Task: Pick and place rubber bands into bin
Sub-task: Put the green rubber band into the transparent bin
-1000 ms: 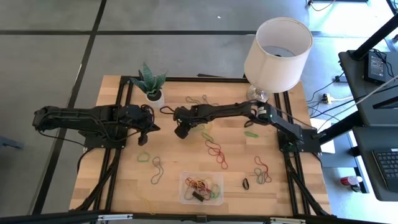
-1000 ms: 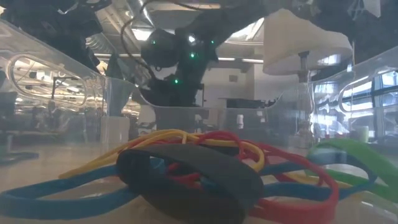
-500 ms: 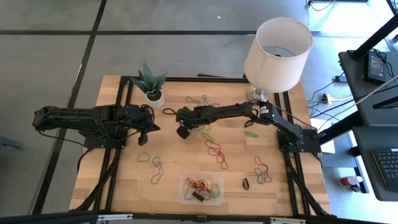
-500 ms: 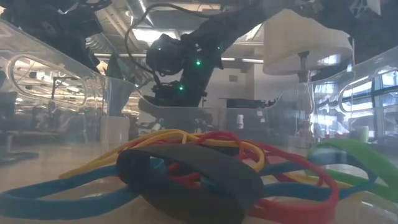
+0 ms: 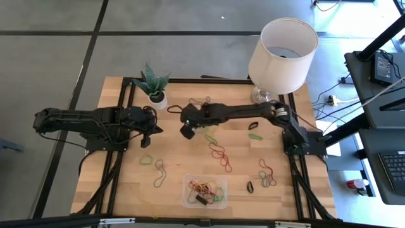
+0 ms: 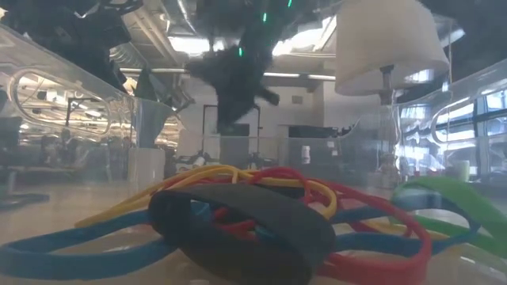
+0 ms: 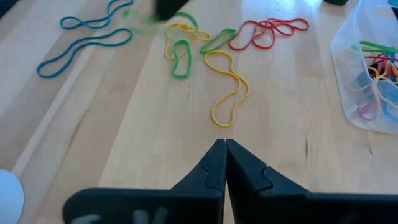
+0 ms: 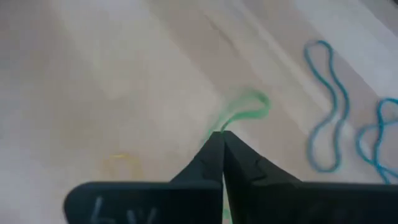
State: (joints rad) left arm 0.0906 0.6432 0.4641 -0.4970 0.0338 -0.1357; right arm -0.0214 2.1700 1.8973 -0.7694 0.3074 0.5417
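My right gripper (image 5: 186, 133) hangs above the middle of the table, shut on a green rubber band (image 8: 246, 104). In the low view it shows blurred and high (image 6: 231, 95). My left gripper (image 5: 154, 131) waits shut a little to its left, its fingertips (image 7: 224, 144) empty above the wood. Loose rubber bands lie flat on the table: yellow (image 7: 227, 93), green (image 7: 180, 57), red (image 7: 267, 32) and blue (image 7: 87, 45). The clear bin (image 5: 188, 190) stands at the near edge with several bands (image 6: 238, 210) heaped in it. My right gripper pinches the green band at one end of its loop (image 8: 225, 124), between the two fingertips. The rest of the loop juts out beyond the tips, slack and blurred. Whether any of it still touches the table I cannot tell.
A white lamp (image 5: 283, 45) stands at the far right corner and a small potted plant (image 5: 152, 85) at the far left. More bands lie scattered: red (image 5: 220, 154), green (image 5: 146, 159), a mixed cluster (image 5: 266, 172) and a black one (image 5: 250, 187) near the bin.
My right gripper has risen from the table: in the low view it climbs from low behind the bin wall toward the top of the picture. The green band comes up with it.
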